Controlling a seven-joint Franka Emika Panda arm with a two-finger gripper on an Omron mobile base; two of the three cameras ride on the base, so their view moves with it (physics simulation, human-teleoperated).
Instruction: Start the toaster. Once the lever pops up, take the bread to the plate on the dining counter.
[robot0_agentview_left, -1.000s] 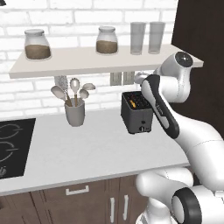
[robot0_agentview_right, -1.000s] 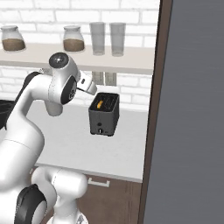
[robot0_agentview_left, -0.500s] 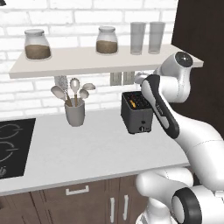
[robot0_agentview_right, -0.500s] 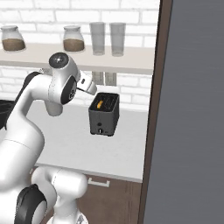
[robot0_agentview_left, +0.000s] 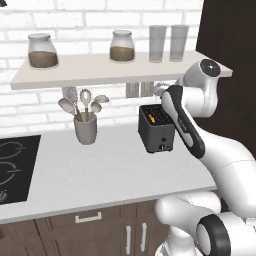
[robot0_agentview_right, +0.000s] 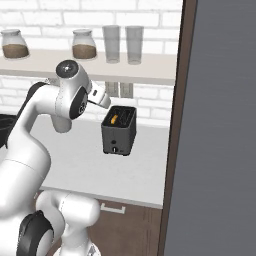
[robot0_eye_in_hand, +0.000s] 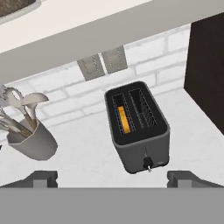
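Beside the counter's (robot0_eye_in_hand: 87, 144) dark end wall (robot0_eye_in_hand: 210, 65) stands the toaster (robot0_eye_in_hand: 138, 127), bread (robot0_eye_in_hand: 124, 118) inside.

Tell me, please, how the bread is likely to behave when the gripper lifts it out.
The bread looks thin and flat, so probably light and fairly stiff. It sits deep in the toaster slot, so it may scrape the walls unless lifted straight.

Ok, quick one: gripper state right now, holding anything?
Gripper: open, holding nothing, above the toaster; the bread sits in its slot.
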